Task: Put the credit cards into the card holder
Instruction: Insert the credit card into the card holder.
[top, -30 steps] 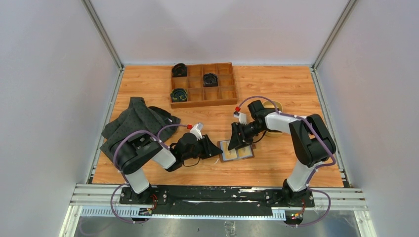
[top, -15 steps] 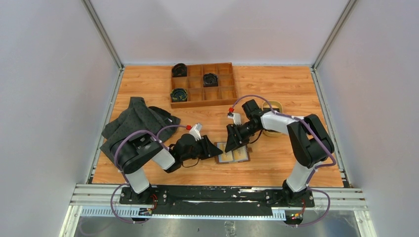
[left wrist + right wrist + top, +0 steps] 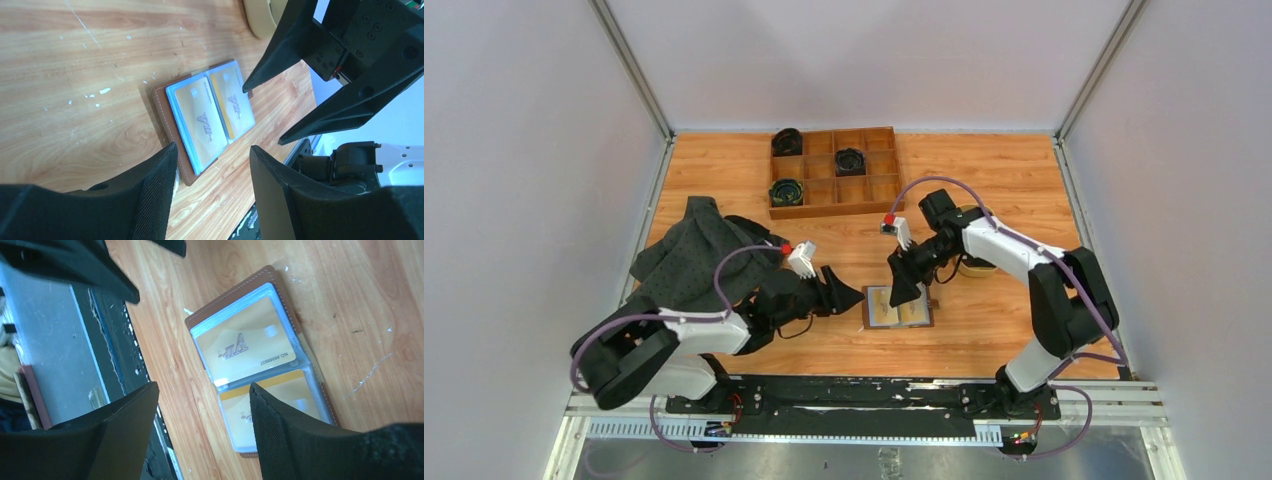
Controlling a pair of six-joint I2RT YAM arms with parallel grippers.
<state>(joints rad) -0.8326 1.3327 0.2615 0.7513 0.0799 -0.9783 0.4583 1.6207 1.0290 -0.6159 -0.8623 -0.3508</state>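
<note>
Claws on both arms stand parted with nothing between them. The left gripper [image 3: 214, 150] has a fair gap between its black fingers [image 3: 150, 200], and the right gripper [image 3: 202, 386] is spread somewhat wider.

Between the two arms, on the near middle of the wooden table [image 3: 1004, 170], the card holder [image 3: 898, 307] lies folded open and flat, its brown leather showing as a border around the pale clear sleeves. Two yellow-gold credit cards [image 3: 245, 347] sit side by side in it, one on each half of the fold, both seemingly under the clear plastic. I see no other cards out on the wood.

The left gripper is raised above the table at the left, its tips just at the holder's left edge; they do not touch the leather. The right gripper points down at the holder's far edge and seems to hang above it, not resting on it.

Just behind the right arm lies a tan dish [image 3: 260, 17]. A wooden tray [image 3: 834, 211] with small compartments, dark round things in three of them, stands at the far side, well apart from the holder. A dark cloth [image 3: 689, 255] is heaped at the left, behind the left arm.
</note>
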